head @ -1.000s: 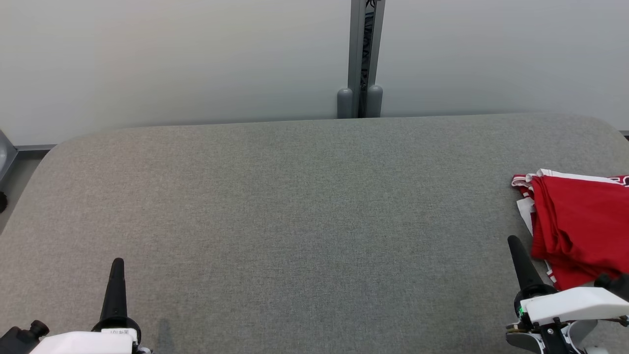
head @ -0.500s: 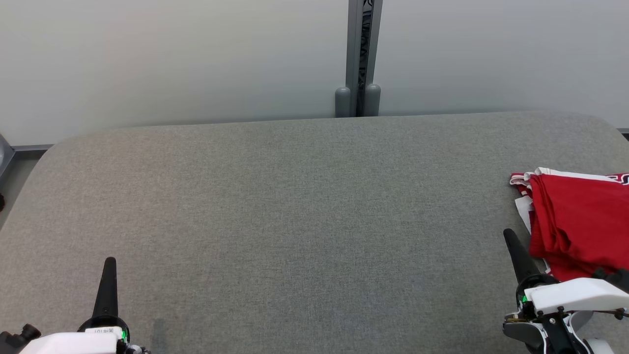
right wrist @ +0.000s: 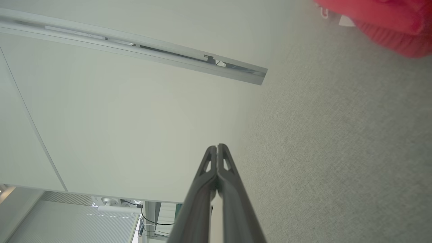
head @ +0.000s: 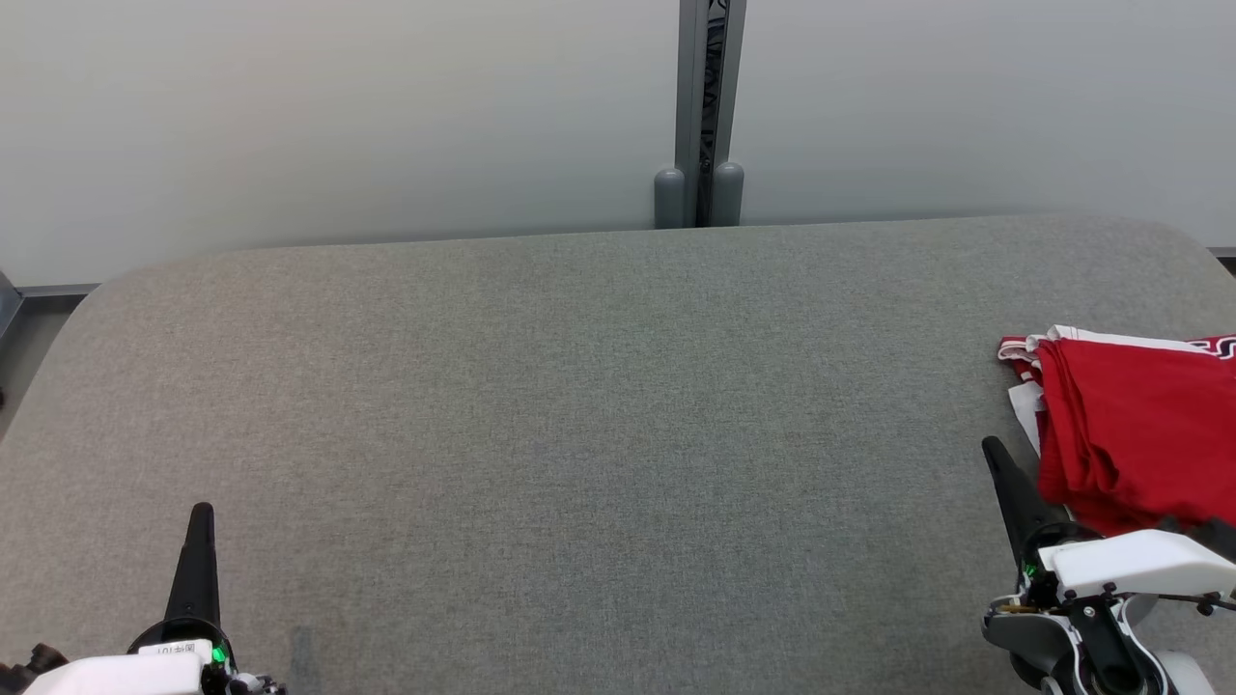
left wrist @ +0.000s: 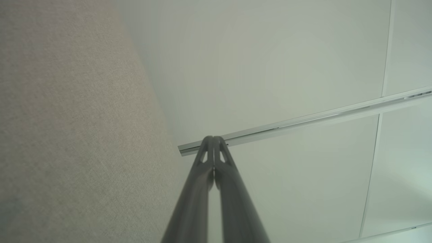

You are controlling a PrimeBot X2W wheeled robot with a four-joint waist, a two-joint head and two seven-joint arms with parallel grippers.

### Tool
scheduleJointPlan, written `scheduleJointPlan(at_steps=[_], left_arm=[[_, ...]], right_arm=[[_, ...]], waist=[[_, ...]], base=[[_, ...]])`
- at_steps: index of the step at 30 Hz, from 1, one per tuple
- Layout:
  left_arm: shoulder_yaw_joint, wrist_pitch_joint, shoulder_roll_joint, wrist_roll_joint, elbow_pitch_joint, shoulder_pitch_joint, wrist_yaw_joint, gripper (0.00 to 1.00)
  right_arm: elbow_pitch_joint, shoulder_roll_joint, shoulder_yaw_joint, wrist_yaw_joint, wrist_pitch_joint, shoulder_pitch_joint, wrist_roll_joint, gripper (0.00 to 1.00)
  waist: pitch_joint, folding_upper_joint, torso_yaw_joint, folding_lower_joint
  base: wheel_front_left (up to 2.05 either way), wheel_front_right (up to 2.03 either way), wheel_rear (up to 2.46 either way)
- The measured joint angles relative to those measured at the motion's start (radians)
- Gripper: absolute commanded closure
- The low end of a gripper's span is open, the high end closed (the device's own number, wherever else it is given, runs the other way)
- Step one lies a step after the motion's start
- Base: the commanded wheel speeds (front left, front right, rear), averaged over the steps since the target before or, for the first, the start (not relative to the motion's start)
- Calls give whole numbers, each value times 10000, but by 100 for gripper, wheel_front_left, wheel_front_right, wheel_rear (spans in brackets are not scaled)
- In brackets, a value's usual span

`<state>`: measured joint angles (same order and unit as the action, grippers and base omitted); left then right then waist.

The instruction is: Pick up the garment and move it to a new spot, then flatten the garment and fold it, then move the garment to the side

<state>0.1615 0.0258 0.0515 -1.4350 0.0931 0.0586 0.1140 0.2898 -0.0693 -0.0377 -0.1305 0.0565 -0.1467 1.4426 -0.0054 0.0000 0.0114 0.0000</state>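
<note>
Slightly further left in the head view than a second ago, the left claw [head: 201, 512] sits pinched shut and empty over the near part of the grey desk [head: 599, 386]. The right claw [head: 991, 449], also shut and empty, points up just beside the folded red garment [head: 1130, 425], which lies at the desk's right edge. A grey post [head: 710, 97] stands beyond.

the two dark fingers [right wrist: 231, 195] rise from the bottom edge pressed tight together, with nothing between them. to their right lies the grey fabric worktop [right wrist: 337, 152], with a red garment [right wrist: 388, 20] bunched at its far corner, well apart from the fingers. a pale wall [right wrist: 118, 128] with a metal rail [right wrist: 152, 54] stands on the left.
</note>
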Motion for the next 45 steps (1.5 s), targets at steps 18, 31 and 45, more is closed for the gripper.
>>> scheduleJointPlan(at_steps=[18,31,45], left_arm=[[263,284,-15,-1250,-146,-3,-6,100],[431,476,-23,-1967,-211,-5,-6,100],[431,476,-25,-1967,-211,-5,-6,100]], right_arm=[[280,36,56,0,397,-328,1254,100],[474,69,113,0,639,-542,1958,100],[476,84,161,0,665,-544,1950,100]], waist=[[41,0,-68,0],[68,0,-112,0],[68,0,-112,0]], base=[[0,0,0],[0,0,0],[0,0,0]])
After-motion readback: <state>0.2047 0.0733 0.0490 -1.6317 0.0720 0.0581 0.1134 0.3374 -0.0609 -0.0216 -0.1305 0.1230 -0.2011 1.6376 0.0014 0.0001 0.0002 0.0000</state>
